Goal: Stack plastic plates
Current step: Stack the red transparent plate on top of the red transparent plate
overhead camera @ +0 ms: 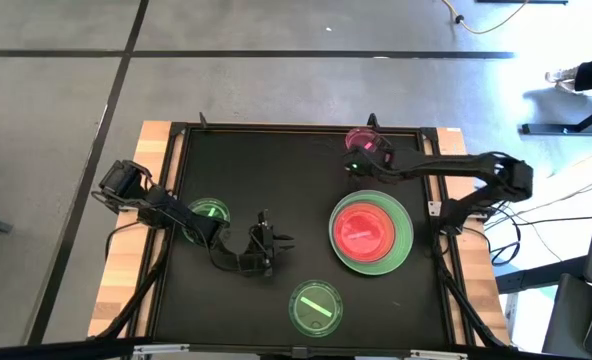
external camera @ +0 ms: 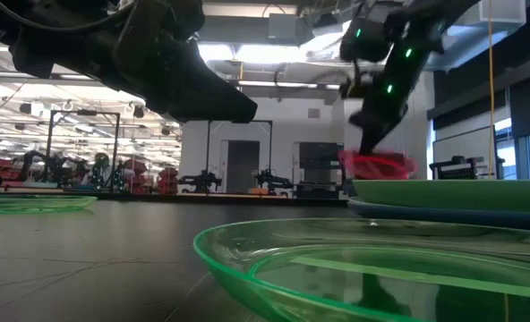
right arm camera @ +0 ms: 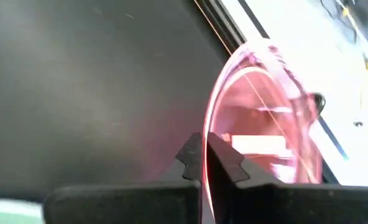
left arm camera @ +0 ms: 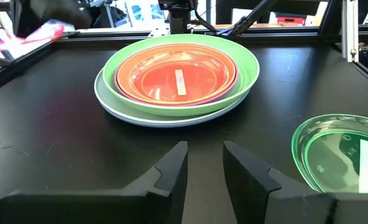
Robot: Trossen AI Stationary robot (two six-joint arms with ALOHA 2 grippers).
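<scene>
plate stack [overhead camera: 372, 234] blocks right; centre mat [overhead camera: 276, 170] open

Overhead room light lit table evenly; shadows were soft. Ceiling lamps [external camera: 265, 54] glared in low view. Near green dish [external camera: 372, 268] was out of focus. Pink dish [right arm camera: 265, 124] was blurred, background overexposed.

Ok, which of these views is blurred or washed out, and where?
Right wrist view: the pink dish pinched in the right tool is soft, and the strip beyond the table edge is blown out white. Low view: the near green dish is blurred and ceiling lights glare. Left wrist view: the plate stack is sharp.
</scene>
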